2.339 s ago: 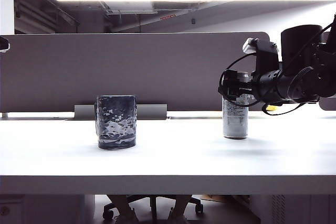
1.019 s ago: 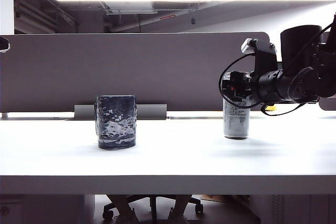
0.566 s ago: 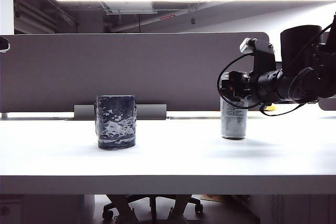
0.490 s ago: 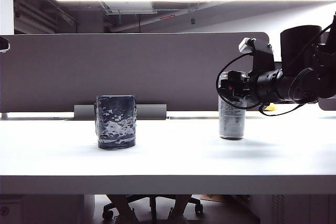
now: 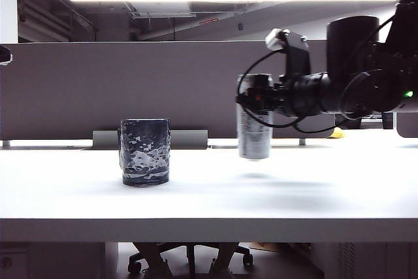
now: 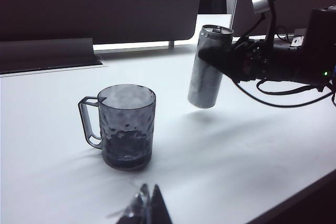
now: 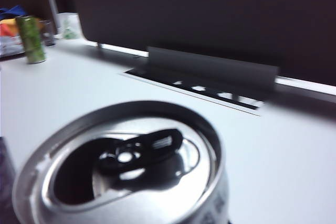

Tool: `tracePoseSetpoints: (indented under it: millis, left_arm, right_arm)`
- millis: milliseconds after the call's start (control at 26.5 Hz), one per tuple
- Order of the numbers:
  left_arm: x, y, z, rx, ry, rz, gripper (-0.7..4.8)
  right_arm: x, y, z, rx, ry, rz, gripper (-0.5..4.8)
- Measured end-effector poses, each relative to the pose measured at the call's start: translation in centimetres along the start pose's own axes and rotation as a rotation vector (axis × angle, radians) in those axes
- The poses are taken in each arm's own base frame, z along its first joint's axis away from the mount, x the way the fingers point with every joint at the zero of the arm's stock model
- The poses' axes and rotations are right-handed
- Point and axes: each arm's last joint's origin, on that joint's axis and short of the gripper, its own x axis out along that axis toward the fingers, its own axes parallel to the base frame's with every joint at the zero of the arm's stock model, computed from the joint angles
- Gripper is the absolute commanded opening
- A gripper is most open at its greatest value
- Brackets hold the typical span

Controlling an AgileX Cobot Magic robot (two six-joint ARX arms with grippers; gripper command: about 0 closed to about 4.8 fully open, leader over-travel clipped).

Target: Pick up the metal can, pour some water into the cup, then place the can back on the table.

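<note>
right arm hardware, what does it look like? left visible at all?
Right arm: matte black, thick cylindrical segments, loose black cables looping beneath, a silver-grey bracket on top near the wrist, a small green light at its far end. Right gripper: black. Left gripper: only dark fingertips with pale metallic edges show, in its own wrist view.

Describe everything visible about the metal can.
The metal can is a tall, slim silver-grey drink can with small dark print on its side. Its top is opened, the pull tab lying by the mouth. The right tool grips it near the top, holding it clear of the table, roughly upright with a slight lean, its shadow beneath. It hangs right of the cup, apart from it.
</note>
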Motion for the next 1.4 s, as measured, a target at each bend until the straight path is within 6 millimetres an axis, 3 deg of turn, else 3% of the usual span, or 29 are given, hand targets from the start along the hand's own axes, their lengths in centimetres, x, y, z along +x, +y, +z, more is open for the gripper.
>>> tracePoseSetpoints:
  millis: [490,717,1396]
  left_arm:
    - [-0.1,0.9,0.0,0.002,-0.003,0.096,-0.05]
    - [-0.1,0.9,0.0,0.002,-0.003,0.092,-0.05]
    - [-0.1,0.9,0.0,0.002,-0.003,0.092,-0.05]
  right_arm:
    - [4.1,4.4,1.8,-0.141,0.044,0.133,2.38]
    - [5.6,5.1,3.1,-0.217,0.059,0.141,2.38]
    - [7.2,8.3,3.7,-0.457,0.104,0.197,2.37]
